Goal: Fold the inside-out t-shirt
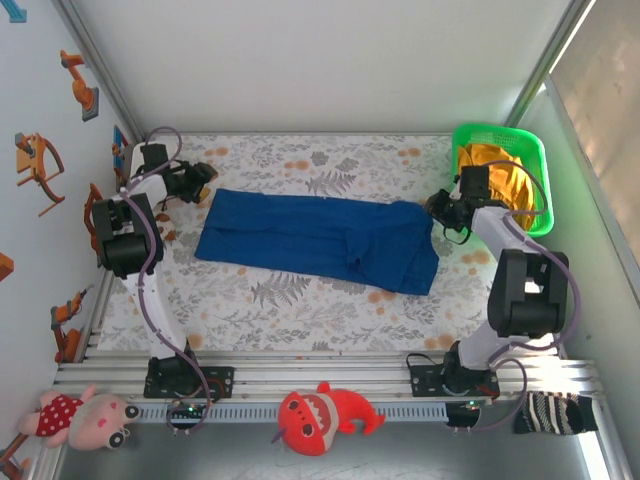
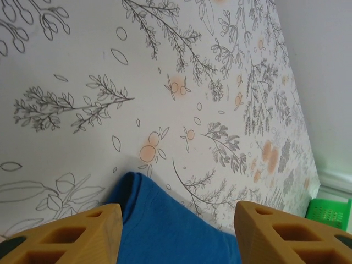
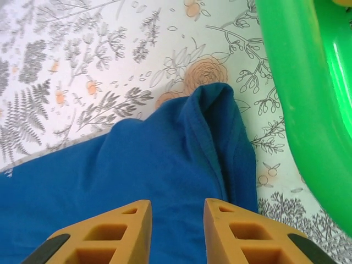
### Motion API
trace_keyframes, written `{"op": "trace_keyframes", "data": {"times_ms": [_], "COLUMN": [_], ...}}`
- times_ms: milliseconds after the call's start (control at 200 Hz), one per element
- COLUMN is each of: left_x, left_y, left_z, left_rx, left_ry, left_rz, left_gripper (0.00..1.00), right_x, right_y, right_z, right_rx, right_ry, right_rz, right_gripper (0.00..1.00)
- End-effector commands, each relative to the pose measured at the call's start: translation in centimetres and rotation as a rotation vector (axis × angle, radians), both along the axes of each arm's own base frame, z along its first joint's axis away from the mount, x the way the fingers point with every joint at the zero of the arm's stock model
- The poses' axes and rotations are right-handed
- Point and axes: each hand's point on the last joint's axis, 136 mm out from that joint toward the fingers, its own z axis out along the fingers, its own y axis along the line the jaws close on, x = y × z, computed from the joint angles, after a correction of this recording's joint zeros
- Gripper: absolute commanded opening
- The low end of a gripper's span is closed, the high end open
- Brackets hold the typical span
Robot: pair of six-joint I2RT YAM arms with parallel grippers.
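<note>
The royal-blue soft cloth t-shirt lies flat on the leaf-and-flower-printed table cover, stretched out as a long band that starts just beside the bright green plastic basket and runs away from it. The basket itself holds an orange-yellow garment, which you leave alone. Your right gripper sits at the shirt end nearest the basket, between the basket wall and the cloth. In its wrist view its yellow fingers stand a little apart over a rolled hem, pinching nothing. Your left gripper is at the end farthest from the basket, its claw spread wide with a rounded corner of blue fabric below and nothing gripped. As it lies, the shirt looks already narrowed lengthwise, so the step ahead is probably bringing the two ends together. Expect the cloth to be light, limp and not fragile: it will sag between the two holds, drag on the printed cover and slip out of a shallow pinch. Take it at the corners, where the doubled hem gives some thickness, and bite through all the layers. The ridge nearest the basket is a good hold for the right side. Lift both ends evenly, or the middle will bunch and twist. Mind the basket rim when the right arm rises.
</note>
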Motion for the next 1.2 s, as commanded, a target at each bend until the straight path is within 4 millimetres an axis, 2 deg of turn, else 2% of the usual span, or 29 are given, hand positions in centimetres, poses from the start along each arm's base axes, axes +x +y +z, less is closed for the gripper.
{"op": "trace_keyframes", "data": {"times_ms": [0,205,340,431,576,956,1092,1197], "left_x": [-1.6,-4.0,-5.5,-6.2,-7.0,-9.2,-9.6,-9.8], "left_y": [-2.3,-4.3,-5.7,-6.3,-7.2,-7.6,-7.5,-7.5], "left_z": [2.7,5.7,5.7,5.3,3.8,-0.8,-1.7,-2.1], "left_rx": [-0.055,-0.060,-0.048,-0.024,0.003,0.047,0.053,0.054], "left_ry": [-0.016,-0.053,-0.045,-0.040,-0.002,0.098,0.117,0.128], "left_rz": [-0.042,-0.075,-0.092,-0.101,-0.132,-0.177,-0.182,-0.181], "left_gripper": [0.56,0.58,0.58,0.59,0.59,0.60,0.60,0.60], "right_x": [-2.7,-7.9,-10.9,-11.7,-10.6,-5.4,-4.5,-4.7], "right_y": [0.8,3.5,4.3,4.4,4.3,3.3,2.9,2.0], "right_z": [0.4,-1.0,-2.3,-3.4,-4.2,-5.8,-6.5,-7.1], "right_rx": [-0.026,-0.036,-0.066,-0.061,-0.066,-0.146,-0.173,-0.207], "right_ry": [0.028,0.086,0.129,0.142,0.132,0.168,0.199,0.229], "right_rz": [0.025,0.072,0.075,0.068,0.051,-0.005,-0.019,-0.055], "right_gripper": [0.30,0.29,0.29,0.29,0.29,0.29,0.30,0.30]}}
